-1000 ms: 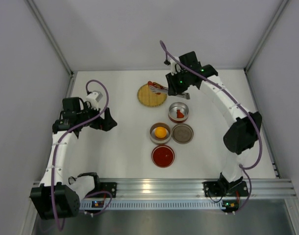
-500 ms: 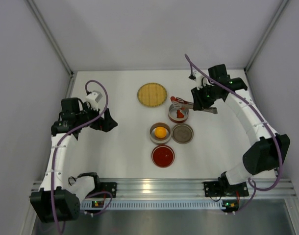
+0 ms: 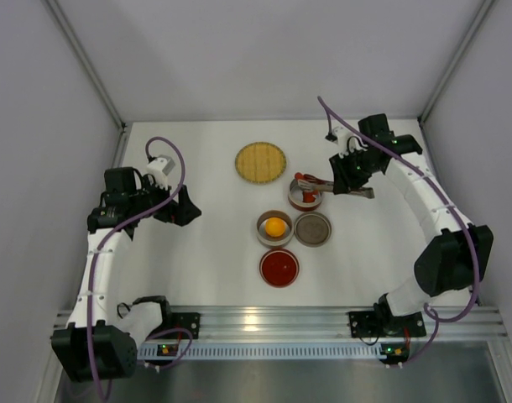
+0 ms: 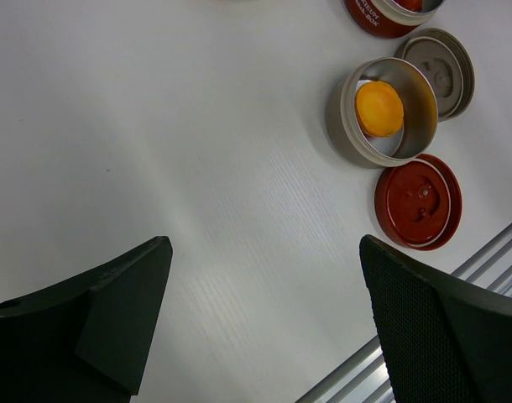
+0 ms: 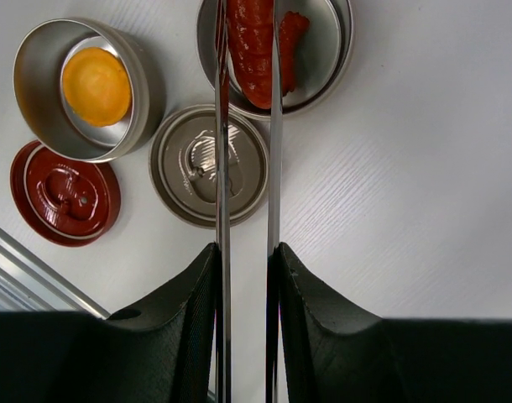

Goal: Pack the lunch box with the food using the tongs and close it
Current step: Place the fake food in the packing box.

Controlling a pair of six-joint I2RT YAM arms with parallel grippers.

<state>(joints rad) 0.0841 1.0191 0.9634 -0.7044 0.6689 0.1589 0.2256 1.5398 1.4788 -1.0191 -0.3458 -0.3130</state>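
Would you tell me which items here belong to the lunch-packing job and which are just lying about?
Job: tongs in right gripper, red pieces, far tin, orange piece, near tin, grey lid, red lid.
Lying about: woven plate.

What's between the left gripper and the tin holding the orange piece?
Only bare table separates the left gripper from the tin with the orange piece; the top view shows it.

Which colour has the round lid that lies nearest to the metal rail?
The lid is dark red, seen best in the right wrist view.
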